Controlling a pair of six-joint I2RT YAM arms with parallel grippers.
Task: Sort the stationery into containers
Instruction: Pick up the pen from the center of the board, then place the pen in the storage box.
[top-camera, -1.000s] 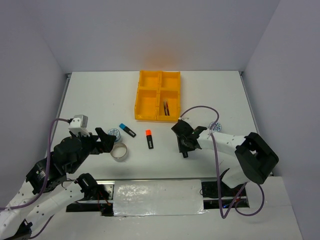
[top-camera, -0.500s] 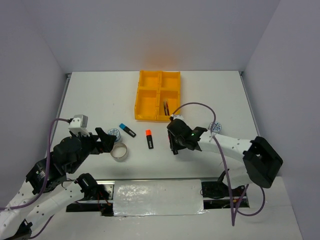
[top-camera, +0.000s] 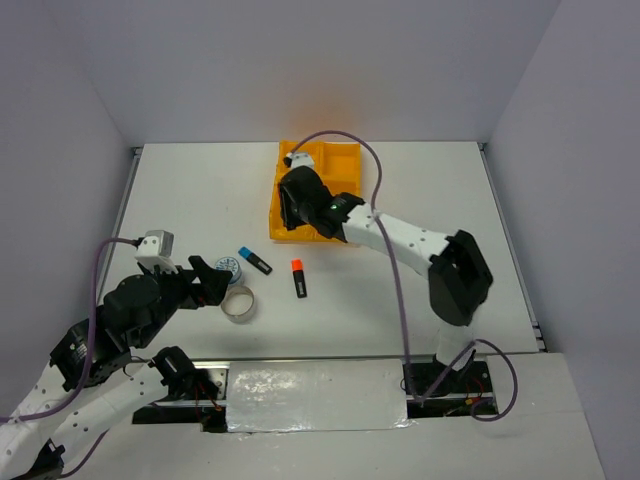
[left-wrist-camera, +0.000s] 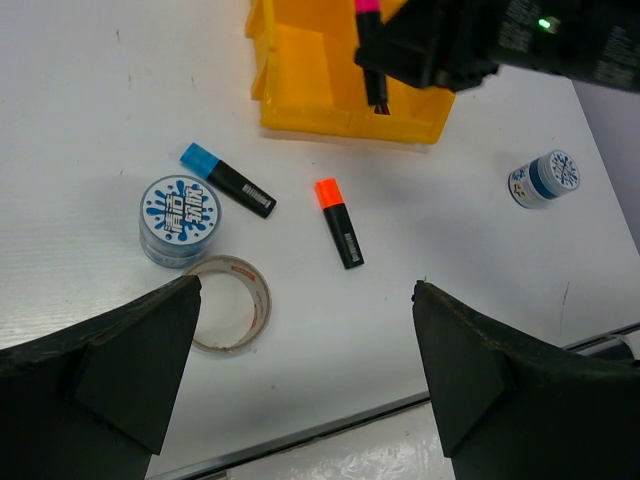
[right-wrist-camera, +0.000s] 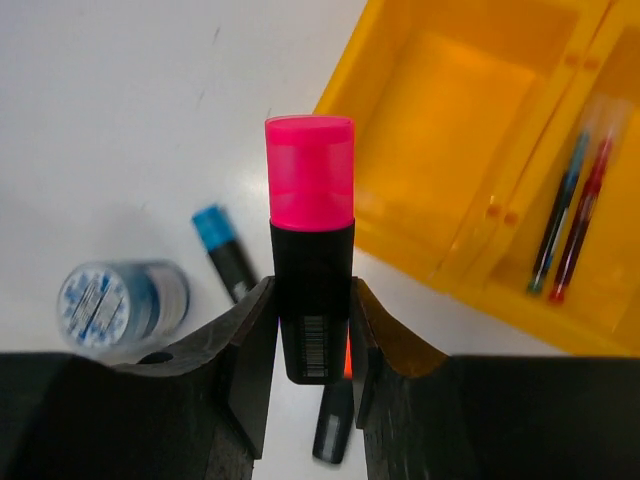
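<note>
Right gripper (right-wrist-camera: 311, 335) is clamped narrow on the pink highlighter (right-wrist-camera: 311, 250), cap pointing away from the fingers, and hangs over the near-left corner of the yellow tray (top-camera: 343, 160), which sits at 12 o'clock on the table. Teal pen (right-wrist-camera: 560, 215) and dark red pen (right-wrist-camera: 582, 220) lie side by side in the tray's near-right compartment. Left gripper (left-wrist-camera: 305, 290) is spread wide, holding nothing, above the tape ring (left-wrist-camera: 232, 317). Blue-white tub (left-wrist-camera: 180, 220) sits at 12 o'clock of the ring, just beside it; blue highlighter (left-wrist-camera: 228, 182) lies at its 2 o'clock. Orange highlighter (left-wrist-camera: 339, 222) lies alone at 6 o'clock of the tray. Second tub (left-wrist-camera: 543, 178) stands well apart, at 2 o'clock of it.
</note>
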